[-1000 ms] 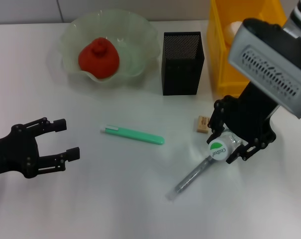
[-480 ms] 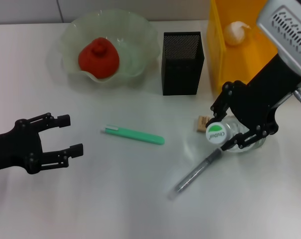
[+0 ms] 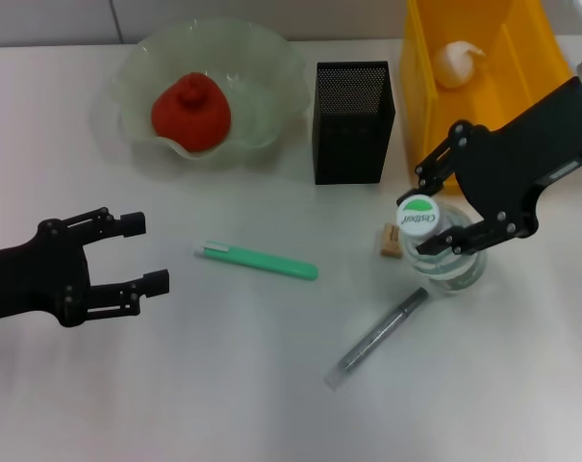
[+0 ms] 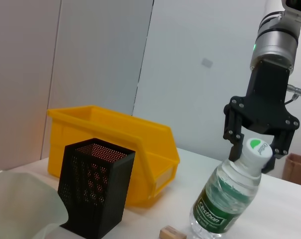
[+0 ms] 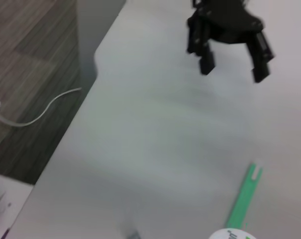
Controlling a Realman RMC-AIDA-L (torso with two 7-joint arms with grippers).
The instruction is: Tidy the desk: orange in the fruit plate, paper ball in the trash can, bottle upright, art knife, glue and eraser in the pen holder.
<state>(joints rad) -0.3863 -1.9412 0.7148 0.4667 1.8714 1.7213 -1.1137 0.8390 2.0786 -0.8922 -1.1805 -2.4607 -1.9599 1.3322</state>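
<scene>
Right gripper [image 3: 442, 219] clasps the neck of a light, slick, nearly upright water bottle [image 3: 446, 258] near the table's right edge; left gripper [image 3: 127, 255] spread, idle.

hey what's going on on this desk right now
The right tool is gripping the bottle by its neck, tilted close to upright, its base on the desk beside the eraser. The left tool hovers open, holding nothing. The orange sits in the fruit plate and the paper ball is in the trash can. A green knife and a grey stick lie loose near the pen holder.
</scene>
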